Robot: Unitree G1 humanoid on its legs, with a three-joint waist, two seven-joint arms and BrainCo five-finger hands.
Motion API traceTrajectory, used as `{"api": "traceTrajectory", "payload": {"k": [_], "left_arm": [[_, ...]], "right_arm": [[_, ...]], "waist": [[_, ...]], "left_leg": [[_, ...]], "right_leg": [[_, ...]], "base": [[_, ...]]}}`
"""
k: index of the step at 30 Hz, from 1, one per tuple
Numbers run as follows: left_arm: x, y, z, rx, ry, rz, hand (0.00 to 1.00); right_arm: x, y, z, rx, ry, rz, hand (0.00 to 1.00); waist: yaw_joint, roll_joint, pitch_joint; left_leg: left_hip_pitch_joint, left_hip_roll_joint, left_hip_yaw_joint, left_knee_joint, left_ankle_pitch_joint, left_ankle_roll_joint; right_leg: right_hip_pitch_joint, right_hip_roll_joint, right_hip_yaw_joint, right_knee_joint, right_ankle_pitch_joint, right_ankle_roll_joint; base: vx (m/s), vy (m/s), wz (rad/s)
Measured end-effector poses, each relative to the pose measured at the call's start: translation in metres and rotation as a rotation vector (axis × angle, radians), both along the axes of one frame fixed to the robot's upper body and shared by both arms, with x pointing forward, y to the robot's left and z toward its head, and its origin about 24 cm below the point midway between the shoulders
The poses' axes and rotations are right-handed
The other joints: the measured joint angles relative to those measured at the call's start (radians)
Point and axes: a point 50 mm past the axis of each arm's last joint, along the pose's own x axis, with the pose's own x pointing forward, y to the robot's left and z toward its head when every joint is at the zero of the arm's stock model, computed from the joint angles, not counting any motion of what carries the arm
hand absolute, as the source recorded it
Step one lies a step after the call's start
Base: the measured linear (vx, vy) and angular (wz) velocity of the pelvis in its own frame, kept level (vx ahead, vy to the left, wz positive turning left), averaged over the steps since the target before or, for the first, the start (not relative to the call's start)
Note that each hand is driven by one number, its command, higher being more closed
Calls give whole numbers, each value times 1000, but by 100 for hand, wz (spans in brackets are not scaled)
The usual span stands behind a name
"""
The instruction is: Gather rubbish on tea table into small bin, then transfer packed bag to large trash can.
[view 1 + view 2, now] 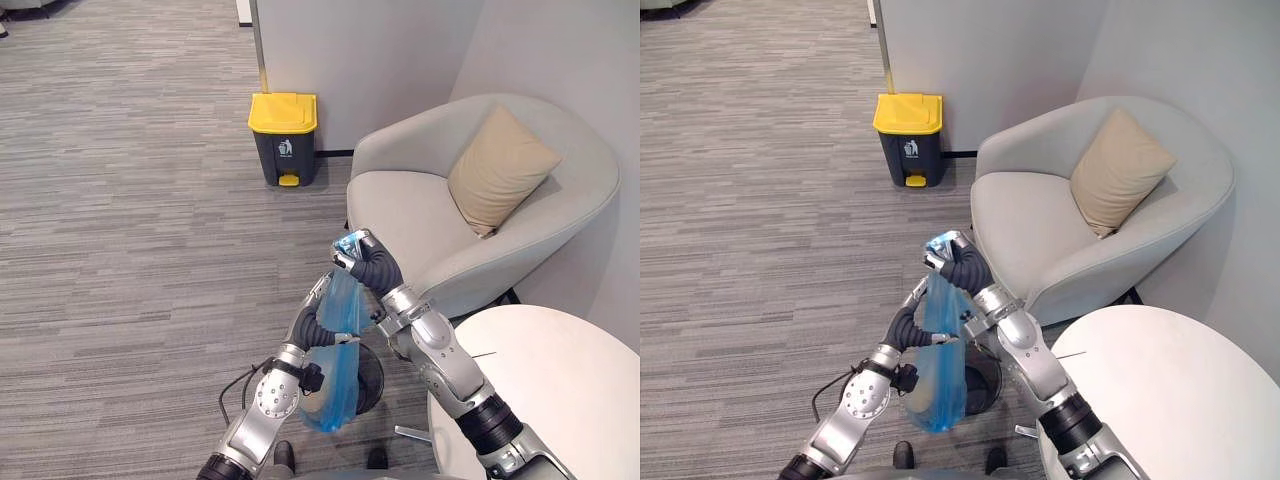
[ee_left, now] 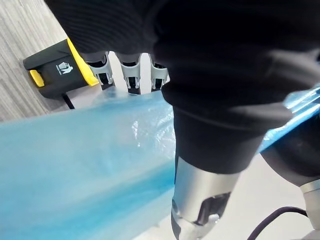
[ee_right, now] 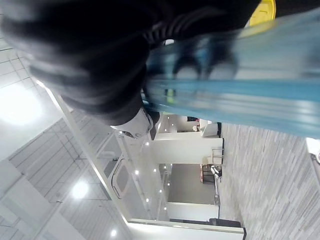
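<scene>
The blue bag (image 1: 330, 392) hangs in the air, its gathered top clamped in the curled fingers of the right robot hand (image 1: 360, 256). The left robot hand (image 1: 312, 318) sits lower, against the bag's side; its fingers are open, not gripping. Directly below both hands stands the small black bin (image 1: 371, 381), with the bag's bottom dangling beside its rim. Well beyond the hands, by the wall, is the yellow-lidded trash can (image 1: 283, 136). To the right hand's outer side are a grey armchair (image 1: 410, 205) and the white round counter (image 1: 545, 385).
</scene>
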Motion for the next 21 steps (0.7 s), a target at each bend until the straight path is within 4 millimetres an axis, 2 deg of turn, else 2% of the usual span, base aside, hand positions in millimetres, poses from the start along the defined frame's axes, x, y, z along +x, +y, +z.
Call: {"api": "traceTrajectory", "payload": {"k": [7, 14, 21], "left_arm": [[1, -1, 2, -3, -5, 9, 0], [3, -1, 4, -30, -15, 75, 0], [0, 10, -6, -19, 26, 160, 0]], "right_arm": [[-5, 11, 8, 72, -1, 66, 100], [-14, 14, 32, 180, -62, 118, 100], [-14, 17, 39, 219, -76, 126, 100]], "waist": [[2, -8, -22], [1, -10, -26], [1, -24, -38]], "left_leg": [[-1, -3, -1, -2, 2, 0], [-1, -3, -4, -2, 2, 0], [0, -3, -4, -2, 2, 0]], "right_leg": [[2, -1, 0, -8, 0, 0], [2, -1, 0, -8, 0, 1], [2, -2, 0, -8, 0, 1]], "base": [[0, 0, 0], [0, 0, 0], [0, 0, 0]]}}
